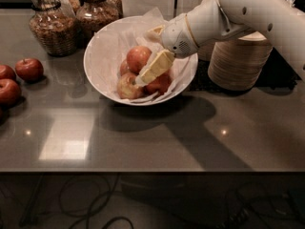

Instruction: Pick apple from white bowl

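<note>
The white bowl (102, 61), lined with crumpled white paper, stands at the back middle of the grey table. It holds several red-yellow apples: one on top (135, 53), one at the front left (125, 88), one at the front right (161, 85). My gripper (144, 58) reaches in from the right on the white arm (248, 8) and is open. Its lower pale finger (155, 68) lies across the apples, with its tip between the two front ones. The upper finger (154, 31) is by the bowl's far rim, and the top apple sits between the two fingers.
A stack of beige paper bowls (240, 63) stands right of the white bowl, under the arm. Two glass jars (50, 27) (97, 11) stand at the back left. Three loose red apples (29, 69) (8, 90) (5, 72) lie at the left edge. The table's front edge (143, 170) runs across the view.
</note>
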You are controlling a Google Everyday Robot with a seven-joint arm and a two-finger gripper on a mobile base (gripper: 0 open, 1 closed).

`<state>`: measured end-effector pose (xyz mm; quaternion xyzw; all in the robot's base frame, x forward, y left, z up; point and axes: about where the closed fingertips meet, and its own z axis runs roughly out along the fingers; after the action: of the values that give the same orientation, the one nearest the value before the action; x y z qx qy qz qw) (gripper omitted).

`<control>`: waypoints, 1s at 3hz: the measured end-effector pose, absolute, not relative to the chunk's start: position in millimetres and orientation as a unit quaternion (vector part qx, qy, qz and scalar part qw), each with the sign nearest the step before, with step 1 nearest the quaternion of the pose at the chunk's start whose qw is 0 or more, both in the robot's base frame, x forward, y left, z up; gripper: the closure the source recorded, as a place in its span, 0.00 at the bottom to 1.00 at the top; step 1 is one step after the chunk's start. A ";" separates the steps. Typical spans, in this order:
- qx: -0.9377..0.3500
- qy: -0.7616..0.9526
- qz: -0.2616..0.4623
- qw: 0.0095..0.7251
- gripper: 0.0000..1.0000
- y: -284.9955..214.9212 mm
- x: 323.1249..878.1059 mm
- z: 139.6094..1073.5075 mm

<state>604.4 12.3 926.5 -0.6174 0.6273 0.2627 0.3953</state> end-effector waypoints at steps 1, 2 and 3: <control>-0.610 0.634 0.271 0.390 0.11 12.0 605.2 914.8; -0.609 0.636 0.275 0.387 0.11 13.9 605.5 910.6; -0.609 0.636 0.275 0.387 0.20 13.9 605.5 910.6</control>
<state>605.5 13.9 910.6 -0.6090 0.6358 0.2746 0.3866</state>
